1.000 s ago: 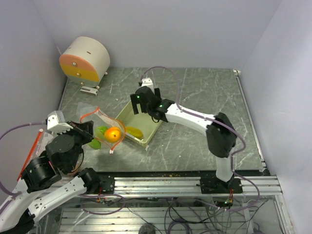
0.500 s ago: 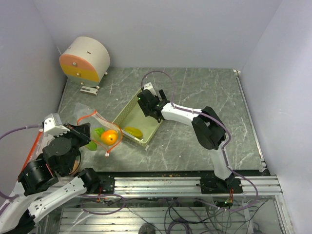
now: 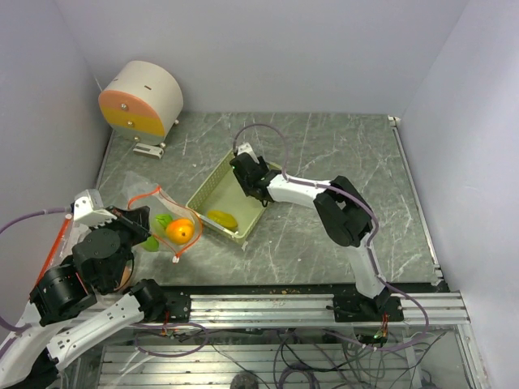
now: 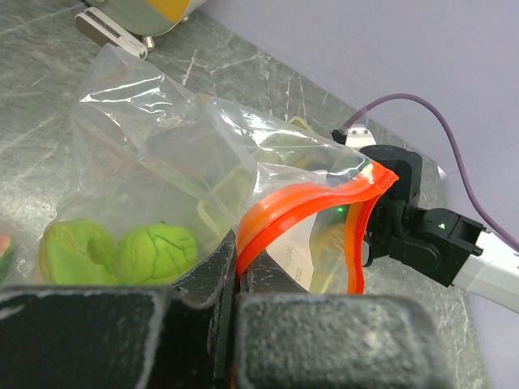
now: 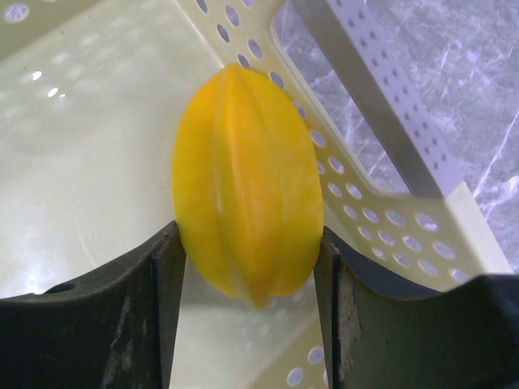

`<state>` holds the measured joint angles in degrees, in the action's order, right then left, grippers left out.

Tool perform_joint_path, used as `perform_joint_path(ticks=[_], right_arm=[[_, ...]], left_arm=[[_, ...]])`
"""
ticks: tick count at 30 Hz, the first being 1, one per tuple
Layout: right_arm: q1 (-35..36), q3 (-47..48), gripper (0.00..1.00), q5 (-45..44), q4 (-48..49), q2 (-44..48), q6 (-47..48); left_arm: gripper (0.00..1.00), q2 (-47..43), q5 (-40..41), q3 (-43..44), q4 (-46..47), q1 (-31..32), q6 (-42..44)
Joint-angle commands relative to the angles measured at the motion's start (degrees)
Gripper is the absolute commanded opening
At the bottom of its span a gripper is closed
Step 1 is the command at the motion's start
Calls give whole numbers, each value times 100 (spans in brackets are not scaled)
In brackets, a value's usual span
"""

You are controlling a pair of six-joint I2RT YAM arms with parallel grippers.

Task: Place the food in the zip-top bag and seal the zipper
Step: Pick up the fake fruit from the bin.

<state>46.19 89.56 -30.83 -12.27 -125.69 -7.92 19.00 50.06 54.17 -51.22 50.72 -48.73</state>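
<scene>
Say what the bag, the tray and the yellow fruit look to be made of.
Bag: thin clear plastic film, creased and see-through, with an orange zipper strip.
Tray: rigid pale yellow-green plastic, probably moulded, with regular punched holes in its walls.
Yellow fruit: smooth hard plastic by its look, ridged, with a soft sheen.

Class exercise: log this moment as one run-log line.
left gripper: pinching bag rim | right gripper: closing on yellow fruit | tray

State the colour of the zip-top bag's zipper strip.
Orange-red, on the clear plastic zip-top bag; the zipper strip shows best in the left wrist view.
</scene>
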Motion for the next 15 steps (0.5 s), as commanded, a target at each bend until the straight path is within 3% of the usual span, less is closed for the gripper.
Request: perform_joint_path(ticks=[1,4,7,15], right_arm=[[-32,-305,45,128,285,634,-130],[-25,-525,38,570,289,1350,-331],[-9,-1120,37,1754,773,2418,-409],[38,-2242,37,6419,2117,4584,-761]], left_arm=[[7,-27,162,21,16,-27,-79],[7,18,137,-11,56,-29,-84],[7,101,89,-47,187,-29,-38],[7,412,-168,-314,903,-34,103]])
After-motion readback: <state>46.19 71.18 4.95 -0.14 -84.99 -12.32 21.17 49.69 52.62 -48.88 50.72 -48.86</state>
